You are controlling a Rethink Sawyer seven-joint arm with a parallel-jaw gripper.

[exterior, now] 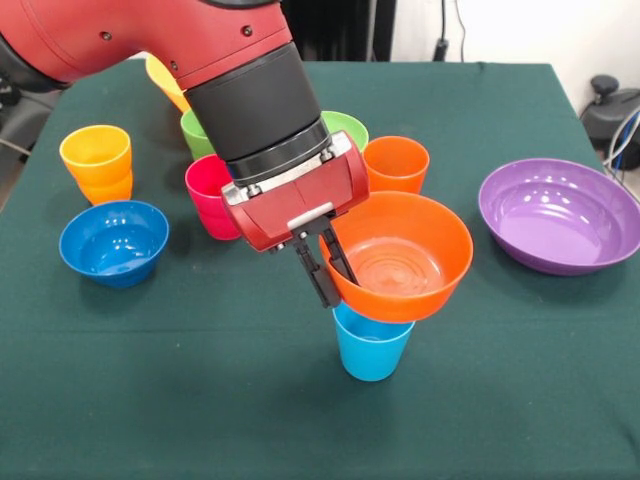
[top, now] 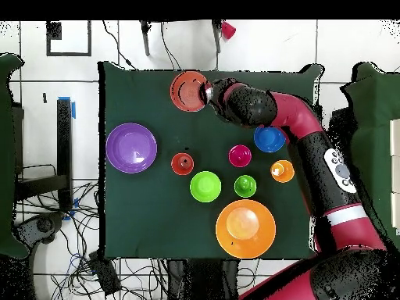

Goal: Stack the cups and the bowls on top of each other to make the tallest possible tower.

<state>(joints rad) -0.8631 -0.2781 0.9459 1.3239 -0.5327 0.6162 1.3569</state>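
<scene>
**Orange bowl going onto blue cup**

Front view: the red-and-black gripper has its fingers clamped over the near rim of the glossy orange plastic bowl, one inside, one outside. Bowl sits on, or just above, the upright light-blue plastic tumbler, tilted a bit, off-centre. Contact can't be confirmed.

Overhead view: the bowl is at the table's far edge w/ the arm reaching to it; the tumbler is hidden beneath.

Judgement: placing step. Next: level and centre the bowl, then release w/o tipping the tumbler.
</scene>
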